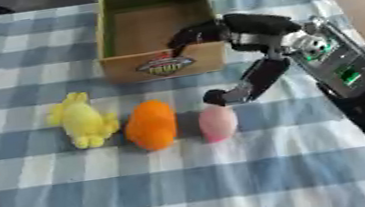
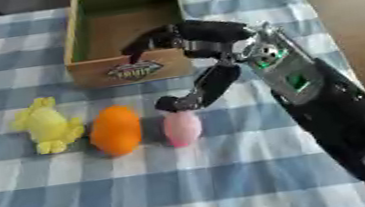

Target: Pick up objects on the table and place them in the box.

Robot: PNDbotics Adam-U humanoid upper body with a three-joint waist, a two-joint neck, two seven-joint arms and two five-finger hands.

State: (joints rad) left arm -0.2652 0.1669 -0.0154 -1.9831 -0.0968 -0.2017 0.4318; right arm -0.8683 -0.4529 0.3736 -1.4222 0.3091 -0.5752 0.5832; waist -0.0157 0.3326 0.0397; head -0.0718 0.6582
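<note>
Pink egg [image 1: 218, 123]: lying on checked tabletop [image 1: 231, 179], beside orange [image 1: 151, 125].
Right robot hand [image 1: 258, 78]: hovering spread above it, holding nothing.
Advice: centring before closing; box [image 1: 106, 35] waiting behind.

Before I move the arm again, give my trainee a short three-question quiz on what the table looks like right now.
1. True or false: the box already holds one of the toys.
2. Which of the three things in the row lies nearest the right robot hand?
A. yellow plush toy
B. orange item
C. pink item
3. Fill in: the row lies on a blue and white ____ cloth.

Key
1. False; its inside shows only bare floor.
2. C; the thumb reaches down just above it, with the fingers over the box's front wall.
3. Checked.
</note>
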